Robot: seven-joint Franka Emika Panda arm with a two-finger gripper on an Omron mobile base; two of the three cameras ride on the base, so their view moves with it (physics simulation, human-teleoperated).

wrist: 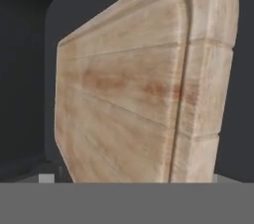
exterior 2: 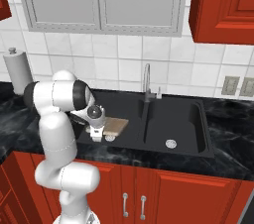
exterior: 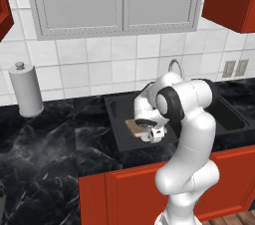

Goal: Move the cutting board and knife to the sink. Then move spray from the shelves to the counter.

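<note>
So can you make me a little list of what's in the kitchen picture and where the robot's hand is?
cutting board: in the left basin of the sink, seen close up from the hand
gripper: open, low over the board's near end
faucet: upright behind the sink
paper towel roll: standing on the counter, left of the sink
</note>
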